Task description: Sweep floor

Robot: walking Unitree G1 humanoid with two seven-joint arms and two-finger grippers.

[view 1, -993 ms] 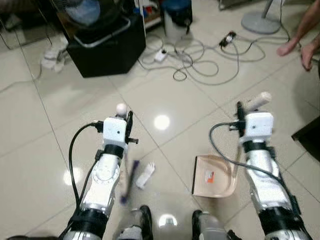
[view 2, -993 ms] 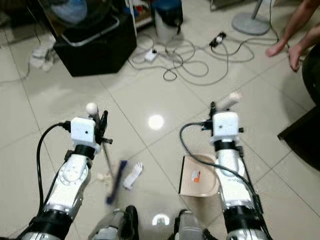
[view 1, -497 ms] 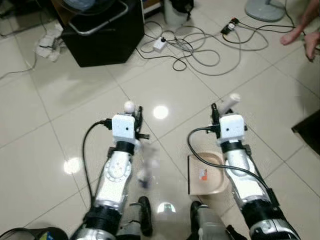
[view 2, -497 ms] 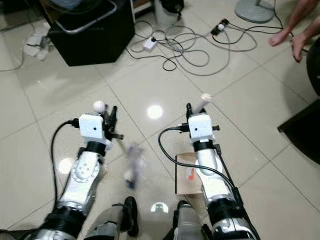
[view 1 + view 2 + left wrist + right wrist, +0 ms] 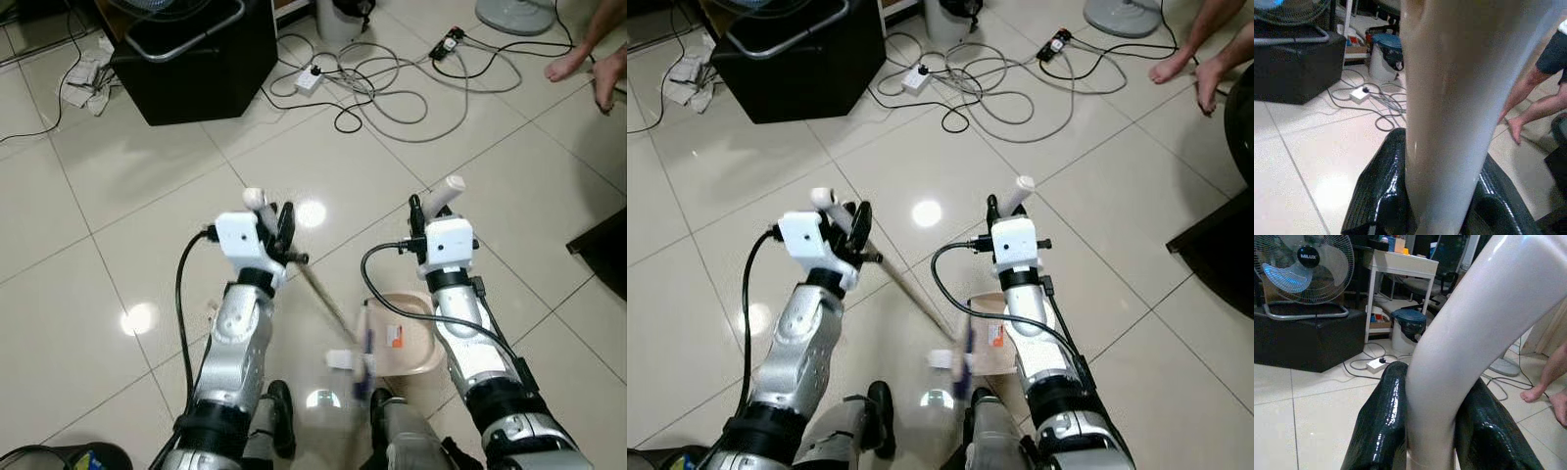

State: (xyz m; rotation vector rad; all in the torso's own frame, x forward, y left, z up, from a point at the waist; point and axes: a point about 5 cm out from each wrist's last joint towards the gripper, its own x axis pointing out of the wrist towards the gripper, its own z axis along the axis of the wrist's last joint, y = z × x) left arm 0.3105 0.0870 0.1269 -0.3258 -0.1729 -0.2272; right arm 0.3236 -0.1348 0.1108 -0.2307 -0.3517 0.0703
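Note:
My left gripper (image 5: 279, 223) is shut on the pale broom handle (image 5: 1449, 98), its black fingers (image 5: 1381, 196) on either side of it. The thin stick (image 5: 323, 299) slants down to the right to a blurred blue brush head (image 5: 363, 360). The brush sits at the near left edge of the beige dustpan (image 5: 404, 338). A white scrap (image 5: 340, 359) lies just left of the brush. My right gripper (image 5: 429, 208) is shut on the dustpan's white handle (image 5: 1459, 333); the pan lies flat on the tiles under my right forearm.
A black box with a fan on it (image 5: 201, 59) stands at the back left. Tangled cables (image 5: 392, 83) and a power strip (image 5: 312, 80) lie behind. A person's foot (image 5: 568, 67) is at the back right. Dark furniture (image 5: 607, 257) is at the right edge. My feet (image 5: 282, 431) are below.
The brush head swung from my left across to the dustpan's edge, and the white scrap moved with it. The view also shifted as I moved.

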